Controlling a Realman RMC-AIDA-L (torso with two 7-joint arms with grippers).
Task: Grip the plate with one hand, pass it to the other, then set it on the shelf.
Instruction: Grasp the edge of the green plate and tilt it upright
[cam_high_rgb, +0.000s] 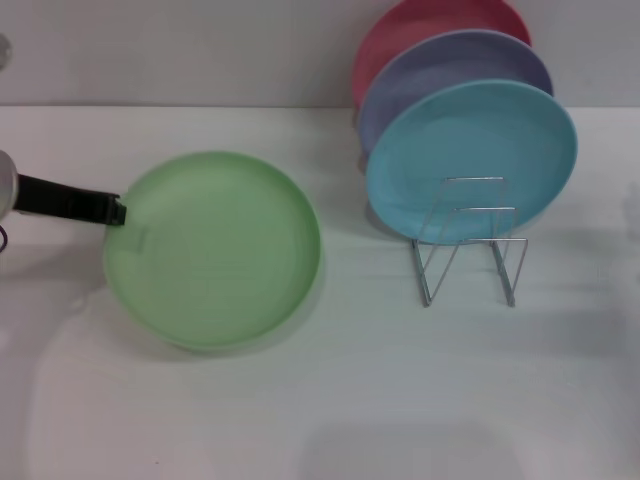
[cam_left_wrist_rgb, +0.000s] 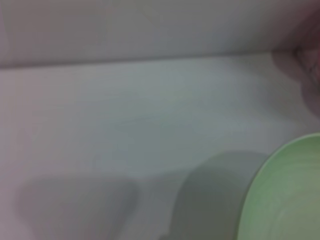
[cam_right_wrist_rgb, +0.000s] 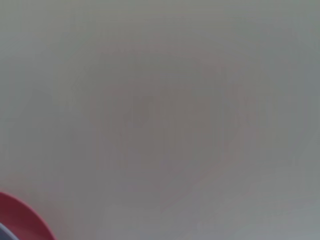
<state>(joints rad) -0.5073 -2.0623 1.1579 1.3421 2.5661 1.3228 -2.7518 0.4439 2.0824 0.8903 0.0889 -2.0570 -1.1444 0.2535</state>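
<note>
Plate (cam_high_rgb: 215, 250) rim held by left gripper (cam_high_rgb: 115, 210), beside shelf (cam_high_rgb: 470, 240).

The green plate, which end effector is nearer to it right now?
Left. The left end effector is at the green plate's rim on the robot's left; the right end effector is out of the head view.

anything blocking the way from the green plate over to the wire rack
Nothing lies on the bare white table between the round light-green plastic plate and the silver wire rack; its front loops look free, ahead of the sky-blue plate.
</note>
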